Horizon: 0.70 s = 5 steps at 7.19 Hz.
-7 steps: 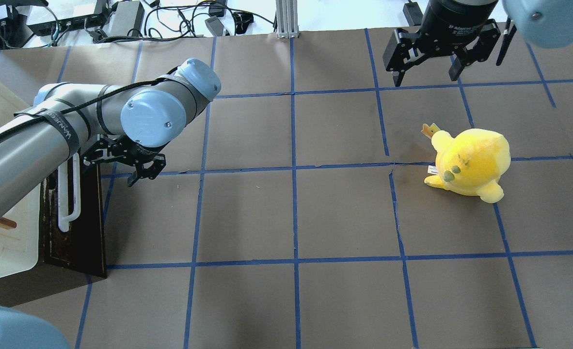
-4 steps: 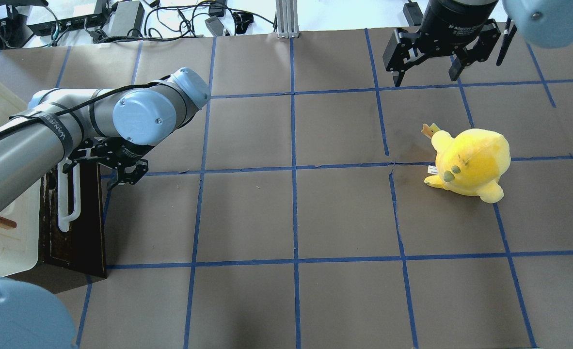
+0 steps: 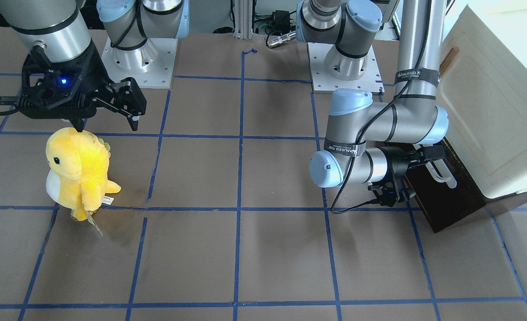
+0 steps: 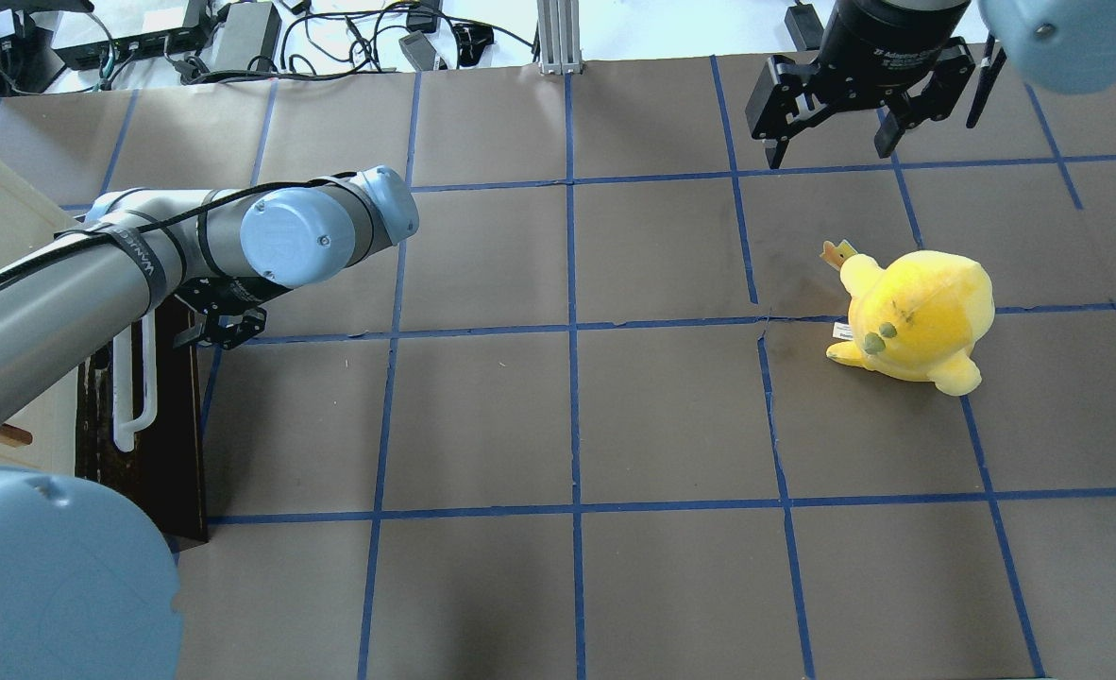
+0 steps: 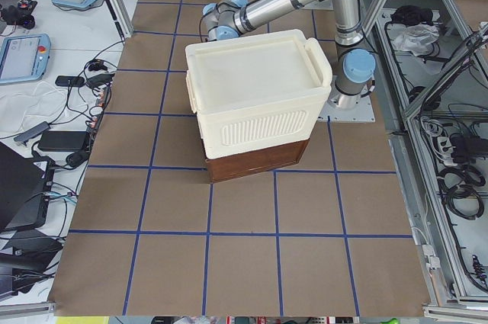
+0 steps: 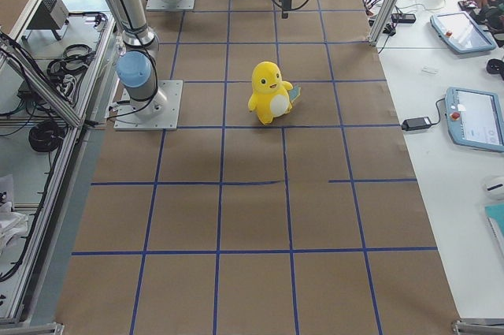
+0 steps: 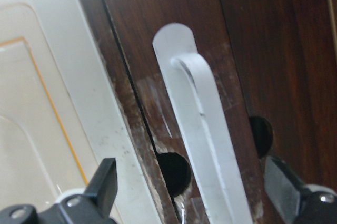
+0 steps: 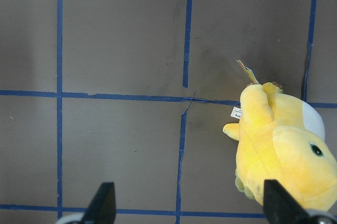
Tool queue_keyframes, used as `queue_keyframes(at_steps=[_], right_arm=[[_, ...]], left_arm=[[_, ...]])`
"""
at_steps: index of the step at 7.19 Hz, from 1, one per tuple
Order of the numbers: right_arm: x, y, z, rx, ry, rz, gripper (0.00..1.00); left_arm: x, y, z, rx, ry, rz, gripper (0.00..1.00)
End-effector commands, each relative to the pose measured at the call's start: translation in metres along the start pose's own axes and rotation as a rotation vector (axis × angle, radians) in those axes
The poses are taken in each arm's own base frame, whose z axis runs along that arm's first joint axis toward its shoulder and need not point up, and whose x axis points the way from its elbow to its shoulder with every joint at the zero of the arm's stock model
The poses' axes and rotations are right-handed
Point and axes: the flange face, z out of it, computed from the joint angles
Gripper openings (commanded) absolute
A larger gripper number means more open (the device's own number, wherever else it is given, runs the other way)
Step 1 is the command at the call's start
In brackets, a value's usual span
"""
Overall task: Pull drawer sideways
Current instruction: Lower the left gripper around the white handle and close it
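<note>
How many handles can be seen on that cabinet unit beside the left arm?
2. A long white bar handle on the dark drawer front, and a small brown wooden handle on the cream door. Other faces may hide more.

Rm bright, light even, from overhead. Desk [image 4: 671, 416] matte; shadows soft, diffuse, smudgy under left arm [image 3: 379, 129]. White strip [image 4: 681, 28] beyond desk blown out in overhead view. Plush toy [image 3: 78, 171] throws only a weak shadow. Blue joint cap [image 4: 48, 567] btm left, close to lens, soft-edged. Left wrist view v. close: white handle [image 7: 205, 145] soft, cream door [image 7: 47, 129] overexposed upper left, left fingers [image 7: 105, 182] blurred at btm edge. Right wrist view sharp, flat-lit.
</note>
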Motion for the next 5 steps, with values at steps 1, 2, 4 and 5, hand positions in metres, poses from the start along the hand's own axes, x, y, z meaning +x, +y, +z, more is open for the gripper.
queue_keyframes(at_steps=[1,2,4,5], right_arm=[[0.000,0.000,0.000,0.000,0.000,0.000,1.00],[0.000,0.000,0.000,0.000,0.000,0.000,1.00],[0.000,0.000,0.000,0.000,0.000,0.000,1.00],[0.000,0.000,0.000,0.000,0.000,0.000,1.00]], left_arm=[[0.013,0.004,0.006,-0.013,-0.006,-0.099,1.00],[0.013,0.004,0.007,-0.015,-0.006,-0.107,0.98],[0.007,0.000,0.026,-0.053,0.001,-0.111,0.98],[0.012,0.002,0.030,-0.061,-0.001,-0.103,0.98]])
